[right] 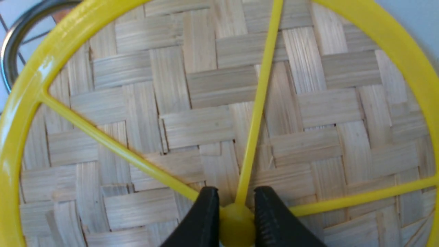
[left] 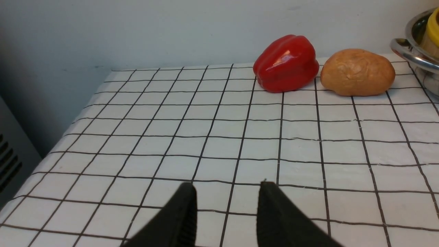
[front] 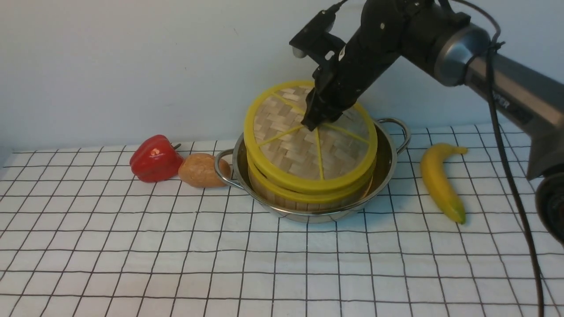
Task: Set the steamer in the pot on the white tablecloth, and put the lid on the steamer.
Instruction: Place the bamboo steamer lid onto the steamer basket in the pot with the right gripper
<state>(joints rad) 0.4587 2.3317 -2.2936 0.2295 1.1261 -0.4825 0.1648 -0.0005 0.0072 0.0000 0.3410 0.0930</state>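
Lid (front: 291, 145), a flat round disc of woven bamboo with yellow rim and spokes, lies directly beneath the black right gripper (right: 236, 216), atop the yellow-rimmed bamboo steamer (front: 304, 200), which sits inside the shiny stainless-steel two-handled pot (front: 308, 216) on the black-gridded white tablecloth (front: 176, 264). We see the right gripper's fingertips closed on the lid's small yellow central knob (right: 236, 224). The black left gripper (left: 228, 187) stands open, holding nothing, above the cloth. We note that the lid hides the steamer's contents, and the left wrist view cuts off the pot.
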